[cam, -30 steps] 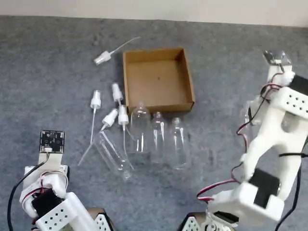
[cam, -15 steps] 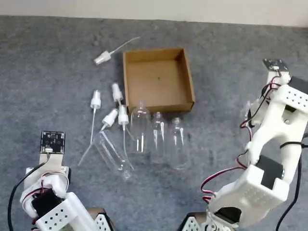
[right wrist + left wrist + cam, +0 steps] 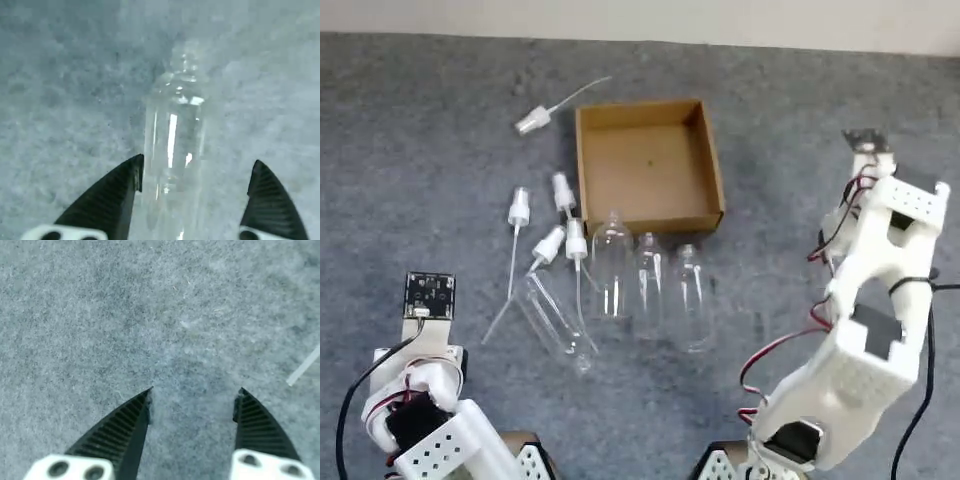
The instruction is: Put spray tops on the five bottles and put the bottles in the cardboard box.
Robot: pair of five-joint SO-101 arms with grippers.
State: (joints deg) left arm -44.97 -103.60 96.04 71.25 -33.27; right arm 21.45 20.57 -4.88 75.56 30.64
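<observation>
You have five clear plastic bottles: the first bottle (image 3: 610,262), second bottle (image 3: 649,285), third bottle (image 3: 690,300) and fourth bottle (image 3: 556,325) show in the high view, and the fifth bottle (image 3: 175,145) shows in the right wrist view. You have five white plastic spray tops with thin dip tubes: the first top (image 3: 533,121), second top (image 3: 518,208), third top (image 3: 563,190), fourth top (image 3: 549,243) and fifth top (image 3: 576,240). There is one brown, square, open cardboard box (image 3: 650,223), and two white robot arms, the left arm (image 3: 420,420) and the right arm (image 3: 880,300).
</observation>
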